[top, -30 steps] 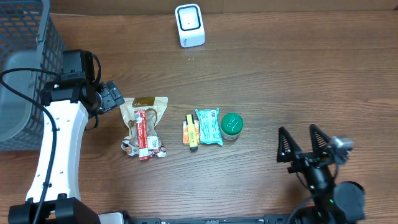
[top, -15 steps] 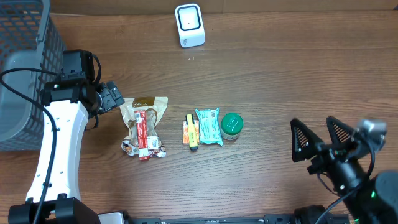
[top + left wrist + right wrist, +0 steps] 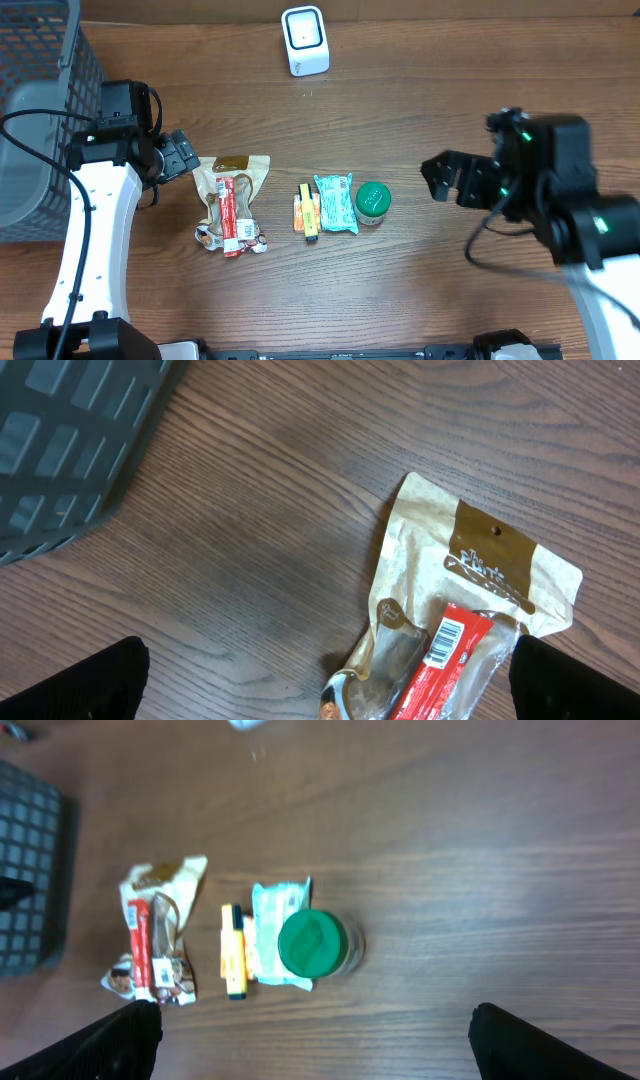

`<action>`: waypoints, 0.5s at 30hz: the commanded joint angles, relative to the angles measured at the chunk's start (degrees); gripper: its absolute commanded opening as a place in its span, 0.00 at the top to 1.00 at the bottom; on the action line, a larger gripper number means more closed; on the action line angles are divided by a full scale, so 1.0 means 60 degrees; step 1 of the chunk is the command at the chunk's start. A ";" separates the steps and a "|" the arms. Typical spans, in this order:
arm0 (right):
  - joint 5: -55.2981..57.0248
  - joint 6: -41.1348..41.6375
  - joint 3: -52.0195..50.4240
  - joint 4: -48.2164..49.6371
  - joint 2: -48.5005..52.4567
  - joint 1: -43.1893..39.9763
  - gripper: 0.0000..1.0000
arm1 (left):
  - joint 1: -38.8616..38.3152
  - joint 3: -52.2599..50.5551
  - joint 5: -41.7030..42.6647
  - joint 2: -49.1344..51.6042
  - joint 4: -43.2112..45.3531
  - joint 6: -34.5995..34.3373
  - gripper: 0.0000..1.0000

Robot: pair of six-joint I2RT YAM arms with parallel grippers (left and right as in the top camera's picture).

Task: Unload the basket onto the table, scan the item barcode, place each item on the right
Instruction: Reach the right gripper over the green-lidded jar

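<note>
Several items lie in a row mid-table: a tan snack pouch (image 3: 232, 172) with a red bar (image 3: 227, 205) on top, a yellow-orange stick (image 3: 306, 212), a teal packet (image 3: 335, 203) and a green-lidded jar (image 3: 372, 201). My left gripper (image 3: 185, 155) is open just left of the pouch. In the left wrist view the pouch (image 3: 470, 575) and the red bar's barcode (image 3: 450, 645) lie between the wide fingers, untouched. My right gripper (image 3: 450, 178) is open, right of the jar and apart from it. The right wrist view shows the jar's lid (image 3: 312, 946) ahead of the gripper (image 3: 320, 1045).
A white scanner (image 3: 304, 40) stands at the table's back edge. A grey mesh basket (image 3: 40, 60) fills the back left corner, beside the left arm; its wall shows in the left wrist view (image 3: 70, 440). Bare wood lies between the jar and the right gripper.
The right arm rose from the front right edge and swung in toward the table's middle right, fingers now pointing left at the jar. The left arm and the items have not moved.
</note>
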 commanded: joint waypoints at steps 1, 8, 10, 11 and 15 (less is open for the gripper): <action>-0.0579 -0.0033 0.0284 -0.0058 0.0780 -0.0062 0.00 | 0.0015 -0.0040 -0.0098 0.0055 -0.0018 0.0040 0.00; -0.1384 -0.0044 0.0284 -0.0047 0.2761 -0.0062 0.00 | 0.0015 -0.0040 -0.0098 0.0055 -0.0018 0.0040 0.00; -0.1392 -0.0036 0.0284 -0.0044 0.3235 -0.0058 0.00 | 0.0015 -0.0040 -0.0098 0.0055 -0.0018 0.0040 0.00; -0.1388 -0.0036 0.0284 -0.0047 0.3461 -0.0051 0.00 | 0.0015 -0.0040 -0.0098 0.0055 -0.0018 0.0040 0.00; -0.1348 0.0211 0.0280 -0.0007 0.4244 0.0036 0.00 | 0.0015 -0.0040 -0.0098 0.0055 -0.0018 0.0040 0.00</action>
